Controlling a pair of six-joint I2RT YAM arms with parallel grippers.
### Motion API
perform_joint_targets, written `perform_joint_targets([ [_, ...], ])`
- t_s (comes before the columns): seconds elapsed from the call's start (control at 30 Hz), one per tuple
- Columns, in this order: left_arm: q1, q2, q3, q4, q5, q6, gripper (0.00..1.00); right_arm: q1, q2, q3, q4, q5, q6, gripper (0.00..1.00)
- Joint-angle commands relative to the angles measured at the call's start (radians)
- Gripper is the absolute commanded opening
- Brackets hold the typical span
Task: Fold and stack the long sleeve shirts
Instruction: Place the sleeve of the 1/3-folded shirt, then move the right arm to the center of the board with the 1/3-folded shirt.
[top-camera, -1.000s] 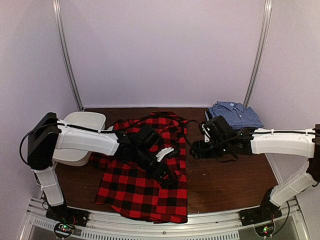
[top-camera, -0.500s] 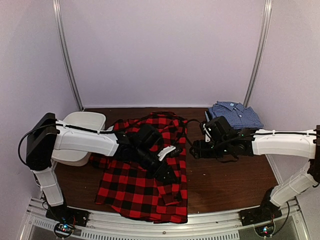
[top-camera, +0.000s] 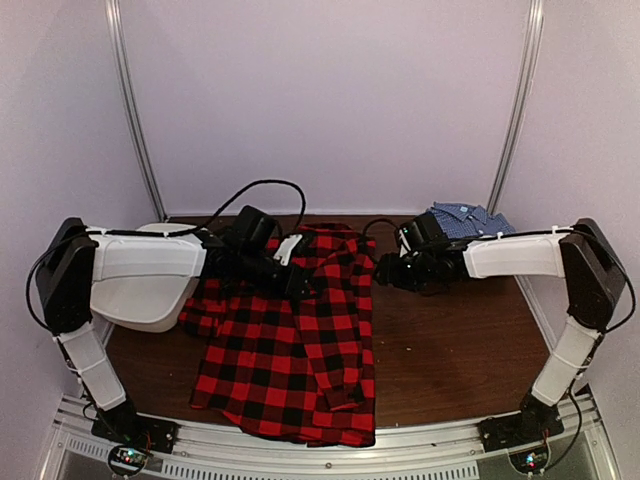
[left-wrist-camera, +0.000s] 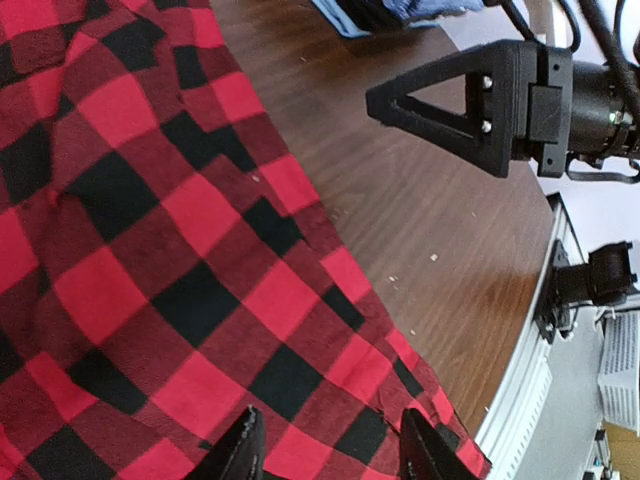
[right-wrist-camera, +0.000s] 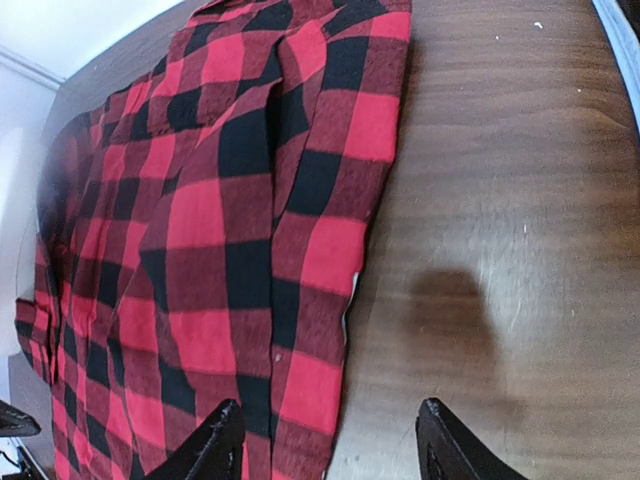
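Observation:
The red-and-black plaid shirt (top-camera: 300, 350) lies spread on the brown table, collar at the far side, hem at the near edge. It also shows in the left wrist view (left-wrist-camera: 150, 250) and the right wrist view (right-wrist-camera: 230, 230). The blue-and-white check shirt (top-camera: 470, 222) lies folded at the far right. My left gripper (top-camera: 298, 282) hovers open and empty over the plaid shirt's upper part (left-wrist-camera: 328, 455). My right gripper (top-camera: 385, 272) is open and empty just right of the plaid shirt's right edge (right-wrist-camera: 332, 445), above the table.
A white plastic tub (top-camera: 150, 290) stands at the left, partly behind my left arm. The right gripper's black finger (left-wrist-camera: 470, 105) shows in the left wrist view. A metal rail (top-camera: 300, 462) runs along the near edge. Bare wood (top-camera: 460, 350) lies right of the plaid shirt.
My left gripper has drawn back from the shirt's middle to its upper part, leaving the cloth lying flatter. My right gripper has moved slightly toward the far side.

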Motion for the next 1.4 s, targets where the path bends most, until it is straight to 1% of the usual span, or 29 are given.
perform_joint_targets([
  [0.0,0.043,0.000,0.063,0.015,-0.030,-0.015,0.47,-0.074,0.134,0.112,0.086,-0.085,-0.027,0.60],
  [0.2,0.091,0.047,0.139,-0.037,-0.003,0.012,0.47,-0.149,0.330,0.272,0.102,-0.127,-0.036,0.58],
  [0.4,0.126,0.076,0.183,-0.048,0.023,0.019,0.47,-0.187,0.502,0.444,0.091,-0.149,-0.043,0.56],
  [0.6,0.147,0.083,0.194,-0.058,0.034,0.025,0.47,-0.203,0.608,0.574,0.064,-0.153,-0.050,0.53],
  [0.67,0.153,0.081,0.190,-0.062,0.036,0.027,0.47,-0.206,0.634,0.598,0.066,-0.159,-0.047,0.48],
  [0.77,0.160,0.076,0.189,-0.071,0.034,0.029,0.47,-0.210,0.657,0.625,0.071,-0.168,-0.043,0.37],
  [0.87,0.161,0.072,0.192,-0.080,0.024,0.036,0.47,-0.216,0.680,0.668,0.052,-0.164,-0.055,0.21],
  [0.97,0.162,0.073,0.193,-0.087,0.023,0.039,0.47,-0.231,0.705,0.737,0.005,-0.151,-0.084,0.00],
  [1.13,0.161,0.066,0.175,-0.094,0.022,0.038,0.47,-0.268,0.743,0.855,-0.071,-0.141,-0.147,0.00],
  [1.37,0.161,0.052,0.158,-0.108,0.009,0.029,0.47,-0.322,0.834,1.063,-0.207,-0.124,-0.233,0.00],
])
